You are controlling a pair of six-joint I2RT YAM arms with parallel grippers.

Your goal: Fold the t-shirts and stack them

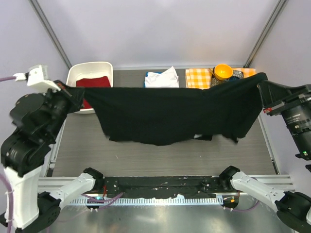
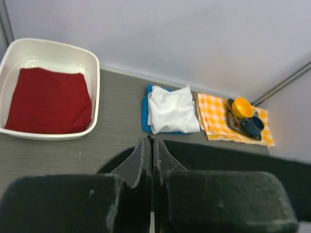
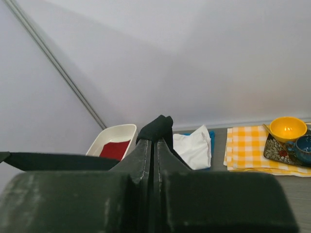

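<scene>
Left gripper (image 1: 74, 93): clenched on the left corner of the black t-shirt (image 1: 170, 114); in the wrist view its fingers are pressed together.
Right gripper (image 1: 262, 80): clamped on the shirt's right corner; a tuft of black cloth pokes up past the closed fingertips.
Black t-shirt: stretched wide between both grippers, hanging like a curtain over the table (image 1: 160, 158); whether its lower edge touches the table cannot be told.
White t-shirt (image 1: 162, 78): folded at the back centre of the table, lying on the blue t-shirt (image 2: 145, 114).
White tub (image 1: 90, 67): back left, with a folded red cloth (image 2: 48, 101) inside.
Checked cloth (image 1: 197, 77): back right, just beside the folded shirts.
On the checked cloth: a patterned plate (image 3: 276, 147) carrying a yellow bowl (image 1: 223, 71) and a blue cup (image 2: 251, 126).
</scene>
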